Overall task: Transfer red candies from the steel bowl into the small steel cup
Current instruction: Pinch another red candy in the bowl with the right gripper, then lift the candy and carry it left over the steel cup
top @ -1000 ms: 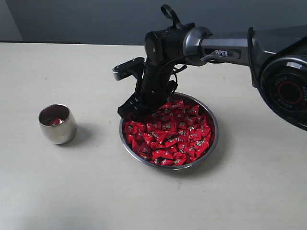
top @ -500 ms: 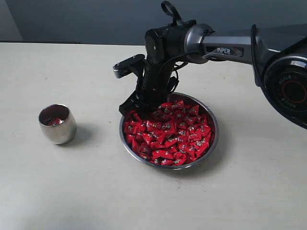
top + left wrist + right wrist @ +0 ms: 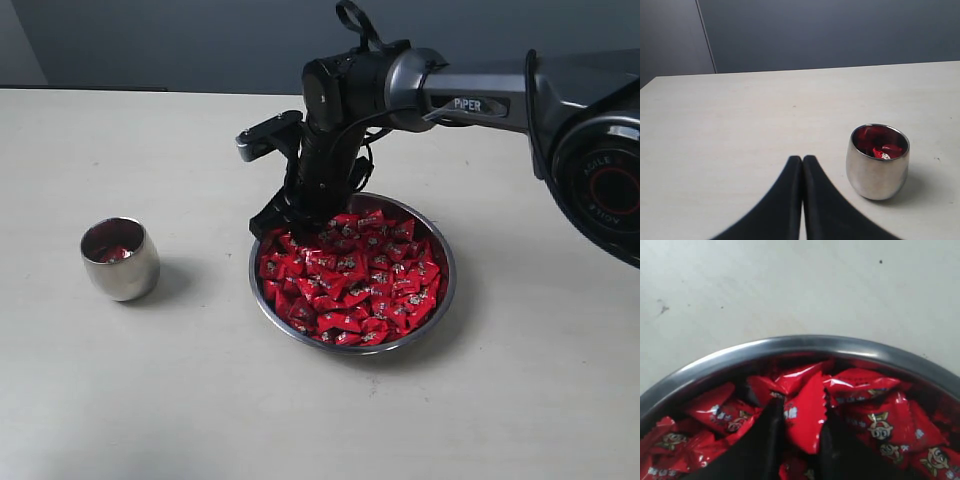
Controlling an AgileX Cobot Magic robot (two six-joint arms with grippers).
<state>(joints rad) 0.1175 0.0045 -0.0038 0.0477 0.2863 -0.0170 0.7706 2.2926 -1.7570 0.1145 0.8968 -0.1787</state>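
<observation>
**benchrat:** ok, where's everything sitting? My phone screen is tiny.

**torque_tom:** From the exterior view, the steel bowl (image 3: pixel 449 285) is a bit right of centre on the pale table (image 3: pixel 300 430) and it's heaped with red candies (image 3: pixel 350 280). The small steel cup (image 3: pixel 120 262) stands upright out at the bowl's 9 o'clock, well apart from it. The left wrist view looks down into the cup (image 3: pixel 877 172), and there are a few red pieces at the bottom.

**benchrat:** and the grabbers?

**torque_tom:** The right gripper (image 3: pixel 283 228) is nose-down in the pile at roughly the bowl's 10 o'clock, just inside the rim. Its wrist view is the useful one. The two black fingers (image 3: pixel 765 440) have one red candy (image 3: pixel 807 422) standing on edge between them, and both look to be touching its sides, so I'd call that pinched. The bowl's rim (image 3: pixel 805 342) curves just past it.

**benchrat:** left one?

**torque_tom:** The left gripper (image 3: pixel 802 159) has its tips pressed flat together with nothing between them. It's pointing out over bare table, and the cup is near it but not touching.
</observation>
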